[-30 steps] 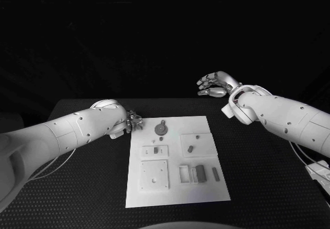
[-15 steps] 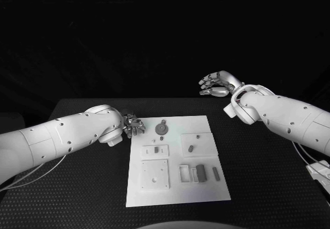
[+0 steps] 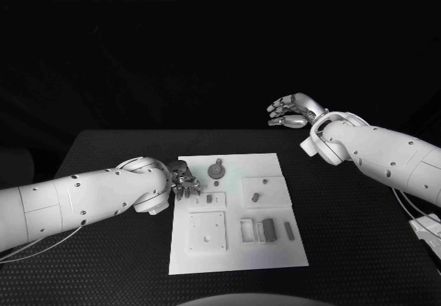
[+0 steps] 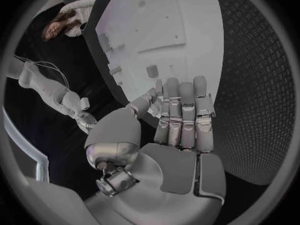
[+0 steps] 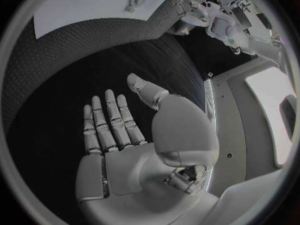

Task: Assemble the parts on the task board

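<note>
A: What differs now?
B: The left hand (image 3: pixel 182 180) has come onto the task board (image 3: pixel 234 255), fingers extended, holding nothing.
A: And the parts?
B: A small part (image 4: pixel 152 70) lies just past its fingertips. The right hand (image 3: pixel 292 111) hovers beyond the table, fingers loosely apart.

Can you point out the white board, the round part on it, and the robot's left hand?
Board (image 3: pixel 276 255), head view, bare near corner.
Round part (image 3: pixel 216 171), head view, middle of the disc.
Left hand (image 4: pixel 181 115), left wrist view, on the fingers.
</note>
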Controlling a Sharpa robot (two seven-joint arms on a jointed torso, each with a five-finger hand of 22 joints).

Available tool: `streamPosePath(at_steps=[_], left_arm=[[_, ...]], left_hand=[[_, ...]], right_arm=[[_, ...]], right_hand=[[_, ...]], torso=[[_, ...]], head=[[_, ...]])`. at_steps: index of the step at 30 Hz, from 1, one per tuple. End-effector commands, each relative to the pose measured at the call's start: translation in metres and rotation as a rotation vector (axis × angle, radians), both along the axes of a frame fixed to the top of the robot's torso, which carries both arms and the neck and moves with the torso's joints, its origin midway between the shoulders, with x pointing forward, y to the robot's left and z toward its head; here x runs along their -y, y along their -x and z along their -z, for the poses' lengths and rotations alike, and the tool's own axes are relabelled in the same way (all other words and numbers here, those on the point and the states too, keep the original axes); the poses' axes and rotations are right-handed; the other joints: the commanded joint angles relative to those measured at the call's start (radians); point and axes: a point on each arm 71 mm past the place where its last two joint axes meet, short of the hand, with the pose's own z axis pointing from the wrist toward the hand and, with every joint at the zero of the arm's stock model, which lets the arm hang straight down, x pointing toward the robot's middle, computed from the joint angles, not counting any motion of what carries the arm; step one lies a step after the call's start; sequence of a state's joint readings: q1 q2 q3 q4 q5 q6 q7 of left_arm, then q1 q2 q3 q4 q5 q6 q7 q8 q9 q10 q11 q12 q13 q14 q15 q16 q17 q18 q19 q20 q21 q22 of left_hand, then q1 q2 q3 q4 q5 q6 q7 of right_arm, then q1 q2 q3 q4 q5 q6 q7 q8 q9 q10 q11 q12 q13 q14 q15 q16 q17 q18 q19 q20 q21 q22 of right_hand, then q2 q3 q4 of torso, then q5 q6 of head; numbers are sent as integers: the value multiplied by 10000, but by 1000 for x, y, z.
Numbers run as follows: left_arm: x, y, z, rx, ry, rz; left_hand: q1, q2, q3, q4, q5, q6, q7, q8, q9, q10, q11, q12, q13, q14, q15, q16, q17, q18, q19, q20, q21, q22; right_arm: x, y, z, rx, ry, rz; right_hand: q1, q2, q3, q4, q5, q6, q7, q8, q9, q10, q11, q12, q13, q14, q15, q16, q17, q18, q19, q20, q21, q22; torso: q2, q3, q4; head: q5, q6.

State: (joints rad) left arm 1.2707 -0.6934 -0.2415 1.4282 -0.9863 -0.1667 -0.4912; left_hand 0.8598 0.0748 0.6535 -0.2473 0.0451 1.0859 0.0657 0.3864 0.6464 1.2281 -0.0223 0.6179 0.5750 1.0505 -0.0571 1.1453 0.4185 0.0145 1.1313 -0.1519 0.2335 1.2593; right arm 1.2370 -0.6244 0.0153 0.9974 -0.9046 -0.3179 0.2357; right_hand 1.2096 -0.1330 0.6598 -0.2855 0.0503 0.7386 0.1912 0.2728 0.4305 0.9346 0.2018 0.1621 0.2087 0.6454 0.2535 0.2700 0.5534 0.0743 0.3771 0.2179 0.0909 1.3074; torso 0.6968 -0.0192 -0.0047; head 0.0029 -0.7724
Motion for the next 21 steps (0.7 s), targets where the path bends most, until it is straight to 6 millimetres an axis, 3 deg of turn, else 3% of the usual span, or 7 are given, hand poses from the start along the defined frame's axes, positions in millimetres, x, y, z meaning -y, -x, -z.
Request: streamPosePath(at_steps=[1, 12, 21], left_arm=[[5, 3, -2, 405, -397, 178], [19, 9, 3, 508, -946, 1060], [18, 11, 10, 296, -1398, 1143]], left_hand=[[72, -26, 67, -16, 52, 73, -19, 43, 0, 158, -95, 13, -8, 77, -7, 63, 23, -17, 66, -19, 70, 21], [39, -38, 70, 17, 52, 122, -36, 50, -14, 232, -114, -8, -19, 134, -24, 70, 51, -19, 109, -37, 90, 65], [-15, -30, 60, 39, 52, 186, -67, 69, -20, 355, -160, 10, -7, 233, -73, 101, 94, -10, 207, -82, 145, 143]], right_arm=[[-2, 1, 0, -29, 3, -199], [-4, 1, 0, -32, -7, -236], [-4, 1, 0, -35, -5, -233]], right_hand=[[-94, 23, -40, 9, -7, -67, 390, 30, -14, -70, -6, 25, -17, -95, -3, -43, -10, -112, -70, -17, 67, 271], [-97, 23, -38, 8, -7, -69, 390, 33, -15, -71, -6, 28, -21, -97, -3, -41, -10, -116, -74, -19, 72, 271], [-99, 25, -37, 7, -7, -71, 390, 36, -16, -71, -6, 30, -25, -99, -3, -40, -10, -119, -77, -21, 76, 271]], torso=[[13, 3, -21], [19, -7, -28], [16, -1, -22]], head=[[28, -16], [53, -80], [54, -125]])
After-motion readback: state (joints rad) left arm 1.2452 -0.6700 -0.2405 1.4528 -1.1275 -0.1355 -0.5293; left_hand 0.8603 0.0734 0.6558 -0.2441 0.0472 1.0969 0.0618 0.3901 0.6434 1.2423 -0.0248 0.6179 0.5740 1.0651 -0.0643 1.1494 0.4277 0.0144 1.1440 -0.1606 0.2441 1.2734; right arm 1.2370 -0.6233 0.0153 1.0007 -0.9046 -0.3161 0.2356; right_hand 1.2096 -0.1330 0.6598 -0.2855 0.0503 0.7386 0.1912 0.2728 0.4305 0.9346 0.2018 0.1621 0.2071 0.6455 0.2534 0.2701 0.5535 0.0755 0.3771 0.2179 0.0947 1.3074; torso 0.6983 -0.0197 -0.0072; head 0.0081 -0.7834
